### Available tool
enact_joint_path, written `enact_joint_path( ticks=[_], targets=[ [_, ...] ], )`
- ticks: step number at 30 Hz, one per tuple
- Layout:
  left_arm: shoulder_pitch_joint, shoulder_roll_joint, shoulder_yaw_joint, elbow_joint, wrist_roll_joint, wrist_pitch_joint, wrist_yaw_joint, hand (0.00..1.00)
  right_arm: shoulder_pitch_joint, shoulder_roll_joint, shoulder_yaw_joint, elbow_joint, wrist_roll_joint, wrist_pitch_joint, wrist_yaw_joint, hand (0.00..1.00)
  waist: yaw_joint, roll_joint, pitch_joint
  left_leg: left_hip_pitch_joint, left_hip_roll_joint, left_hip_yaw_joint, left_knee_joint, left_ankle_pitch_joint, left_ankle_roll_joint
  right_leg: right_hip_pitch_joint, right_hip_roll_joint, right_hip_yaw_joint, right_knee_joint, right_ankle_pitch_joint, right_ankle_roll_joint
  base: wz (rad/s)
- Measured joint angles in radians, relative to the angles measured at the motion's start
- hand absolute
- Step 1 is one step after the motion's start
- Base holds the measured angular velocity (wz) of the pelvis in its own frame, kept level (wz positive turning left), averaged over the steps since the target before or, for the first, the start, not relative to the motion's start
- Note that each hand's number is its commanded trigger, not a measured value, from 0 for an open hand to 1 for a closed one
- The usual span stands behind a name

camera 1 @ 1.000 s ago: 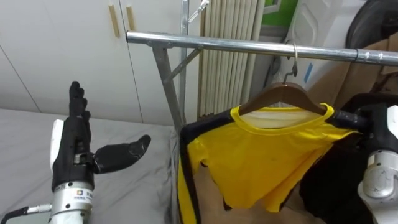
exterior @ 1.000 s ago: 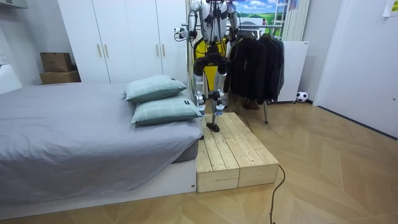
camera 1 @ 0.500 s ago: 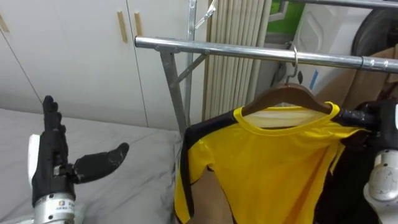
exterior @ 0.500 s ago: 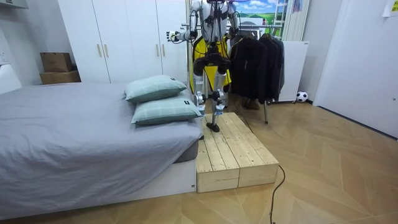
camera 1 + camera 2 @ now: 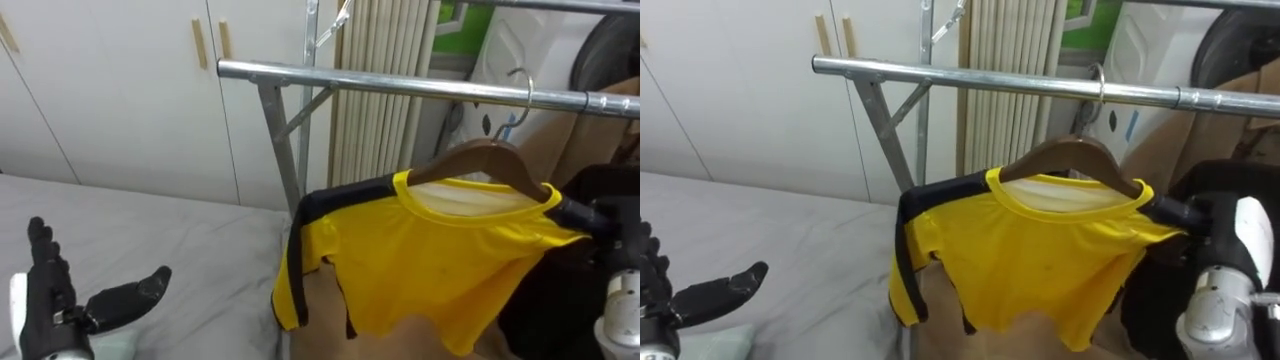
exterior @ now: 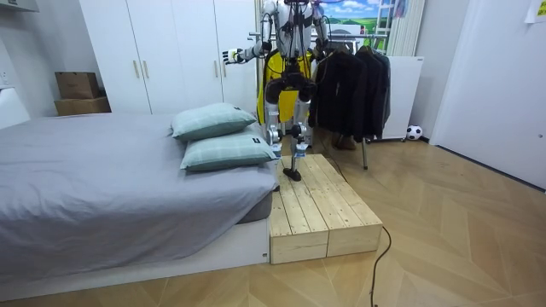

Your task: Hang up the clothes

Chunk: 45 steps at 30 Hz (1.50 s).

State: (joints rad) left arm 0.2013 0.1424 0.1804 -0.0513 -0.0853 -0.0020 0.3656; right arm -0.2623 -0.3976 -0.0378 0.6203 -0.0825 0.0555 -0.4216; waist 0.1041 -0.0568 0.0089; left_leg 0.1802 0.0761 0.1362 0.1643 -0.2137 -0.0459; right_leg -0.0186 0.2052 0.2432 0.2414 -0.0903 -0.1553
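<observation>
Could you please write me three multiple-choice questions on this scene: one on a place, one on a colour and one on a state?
1. The hook of the wooden hanger is:
A. over the metal rail
B. below the rail, hanging free
C. lifted clear above the rail

2. The shirt on the hanger is mainly:
A. red
B. yellow
C. white

3. The left robot hand is:
A. shut on the shirt
B. shut on the hanger
C. open, holding nothing

Answers: 1 A, the hook curves over the rail in both eye views. 2 B, the body is yellow with black trim. 3 C, its fingers are straight and the thumb is spread, well apart from the shirt.
</observation>
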Motion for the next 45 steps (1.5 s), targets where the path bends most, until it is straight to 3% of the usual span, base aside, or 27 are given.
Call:
enact_joint_path(
  ticks=[8, 10, 14, 22, 29, 31, 38, 40, 44, 45],
  targets=[
    [0.001, 0.0, 0.008, 0.025, -0.002, 0.0, 0.002, 0.0, -0.001, -0.021, -0.001, 0.025, 0.105, 0.0, 0.033, 1.0, 0.014, 0.0, 0.0001, 0.001, 0.0, -0.016, 0.0, 0.0, 0.0, 0.003, 0.002, 0.005, 0.0, -0.002, -0.002, -0.01],
    [0.005, 0.002, 0.004, 0.072, -0.003, -0.005, 0.019, 0.0, -0.004, -0.021, -0.001, 0.064, 0.112, 0.0, 0.046, 1.0, 0.014, 0.002, 0.0009, 0.01, -0.001, -0.04, 0.0, 0.0, 0.0, 0.015, 0.002, 0.006, -0.005, -0.002, -0.002, 0.0],
    [0.042, 0.001, 0.009, 0.128, -0.003, -0.005, 0.058, 0.0, -0.004, -0.023, -0.002, 0.099, 0.116, 0.011, 0.067, 1.0, 0.013, 0.002, 0.0013, 0.005, -0.001, -0.047, -0.002, 0.0, 0.0, 0.008, 0.002, 0.005, -0.005, -0.003, -0.003, 0.0],
    [0.073, 0.011, 0.056, 0.435, -0.015, -0.026, 0.067, 0.0, -0.005, -0.107, -0.003, 0.118, 0.123, 0.011, 0.156, 1.0, 0.039, 0.009, 0.0044, 0.006, -0.001, -0.057, -0.004, 0.0, 0.0, 0.009, 0.003, 0.008, 0.0, -0.008, -0.007, 0.0],
    [0.135, 0.023, 0.092, 0.53, -0.012, -0.026, 0.108, 0.0, -0.009, -0.128, -0.02, 0.13, 0.111, 0.011, 0.233, 1.0, 0.043, -0.004, 0.01, 0.001, -0.003, -0.056, -0.004, 0.0, 0.0, -0.005, 0.004, 0.005, 0.018, -0.019, -0.007, 0.02],
    [0.138, 0.038, 0.093, 0.547, -0.012, -0.026, 0.117, 0.0, -0.012, -0.129, -0.019, 0.149, 0.11, 0.011, 0.251, 1.0, 0.045, -0.014, 0.0085, -0.003, -0.002, -0.054, -0.004, 0.0, 0.0, -0.008, 0.004, 0.0, 0.019, -0.02, -0.008, 0.05],
    [0.14, 0.041, 0.092, 0.682, 0.03, -0.027, 0.1, 0.0, -0.023, -0.141, -0.011, 0.188, 0.08, 0.013, 0.338, 1.0, 0.06, -0.021, 0.0054, 0.006, -0.002, -0.061, -0.005, -0.001, 0.0, 0.004, 0.004, 0.001, 0.017, -0.02, -0.011, -0.01],
    [0.141, 0.042, 0.092, 0.761, 0.054, -0.044, 0.076, 0.0, -0.052, -0.146, -0.011, 0.202, 0.071, 0.038, 0.371, 1.0, 0.065, -0.023, 0.0053, 0.0, -0.008, -0.113, -0.006, -0.001, 0.001, 0.003, 0.004, 0.01, 0.021, -0.022, -0.009, -0.09],
    [0.152, 0.046, 0.092, 0.824, 0.092, -0.06, 0.037, 0.0, -0.115, -0.167, -0.009, 0.207, 0.07, 0.059, 0.392, 1.0, 0.068, -0.022, -0.0005, -0.003, -0.015, -0.12, -0.002, -0.001, 0.001, -0.005, 0.004, 0.028, 0.031, -0.025, -0.005, -0.14],
    [0.153, 0.053, 0.092, 0.859, 0.119, -0.073, 0.028, 0.0, -0.14, -0.168, -0.009, 0.226, 0.064, 0.059, 0.393, 1.0, 0.069, -0.021, -0.0052, 0.002, -0.016, -0.117, -0.003, -0.001, 0.001, -0.001, 0.004, 0.031, 0.031, -0.025, -0.005, -0.11]
  ],
)
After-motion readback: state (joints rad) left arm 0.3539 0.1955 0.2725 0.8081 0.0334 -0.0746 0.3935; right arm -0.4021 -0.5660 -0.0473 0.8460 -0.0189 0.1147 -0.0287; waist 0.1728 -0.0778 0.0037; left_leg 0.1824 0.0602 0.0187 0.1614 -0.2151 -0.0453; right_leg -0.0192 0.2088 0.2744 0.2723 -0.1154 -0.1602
